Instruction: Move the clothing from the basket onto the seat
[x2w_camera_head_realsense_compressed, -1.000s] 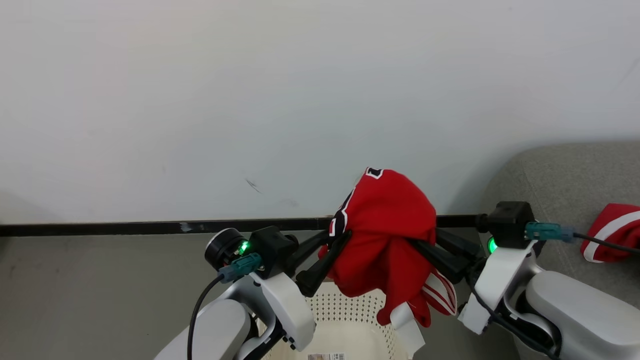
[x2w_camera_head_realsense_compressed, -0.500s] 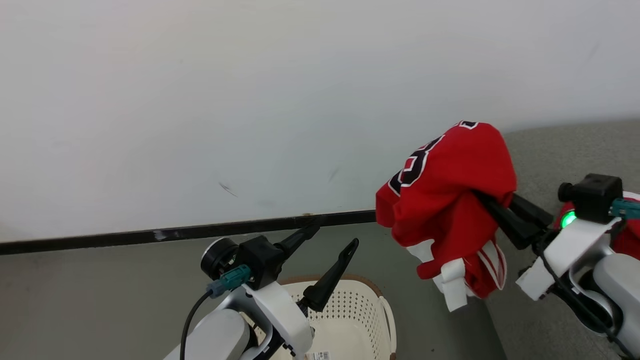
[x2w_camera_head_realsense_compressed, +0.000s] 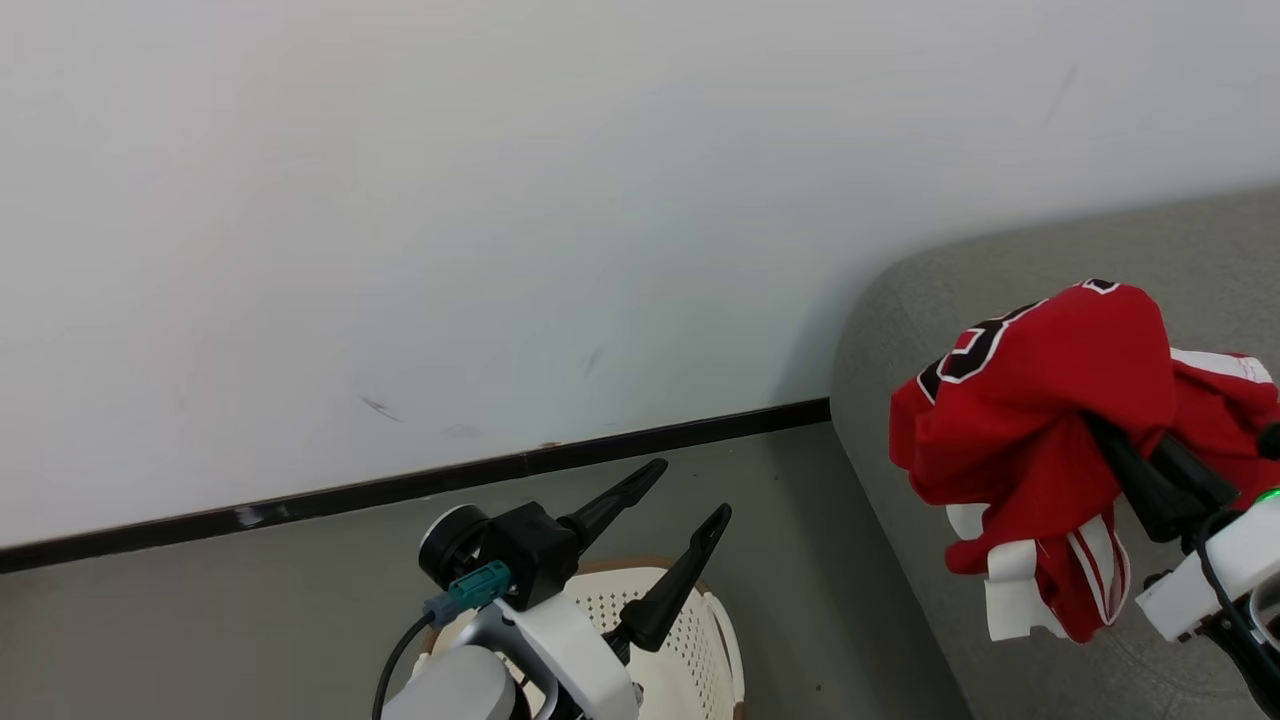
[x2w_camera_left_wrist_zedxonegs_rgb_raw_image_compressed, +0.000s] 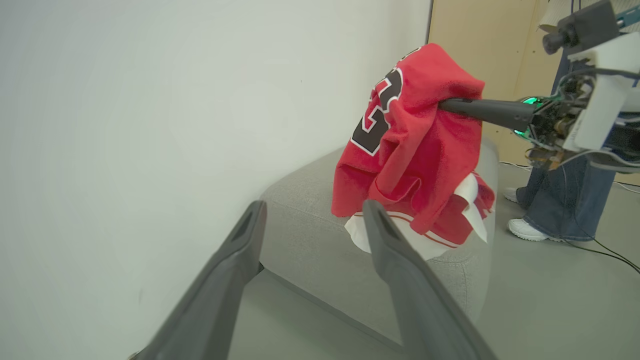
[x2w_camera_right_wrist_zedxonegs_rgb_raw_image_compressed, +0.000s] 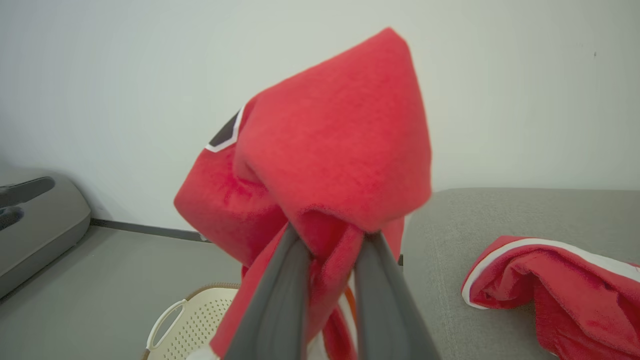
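The jersey (x2w_camera_head_realsense_compressed: 1030, 400) is pinched by a bunched fold in the right gripper (x2w_camera_head_realsense_compressed: 1100, 435), whose jaws are nearly closed on the cloth. It hangs lengthwise downward over the seat (x2w_camera_head_realsense_compressed: 960, 290), near the seat's basket-side edge (whether the hem touches the cushion cannot be told). The cushion lies straight below the grip, so a lowering and release is judged sufficient. The second red garment (x2w_camera_right_wrist_zedxonegs_rgb_raw_image_compressed: 550, 280) is already laid on the seat, further in from that edge. The left gripper (x2w_camera_head_realsense_compressed: 688, 488) is held wide open and empty, well off the seat, above the basket (x2w_camera_head_realsense_compressed: 720, 640). No clothing is seen in the part of the basket that shows.
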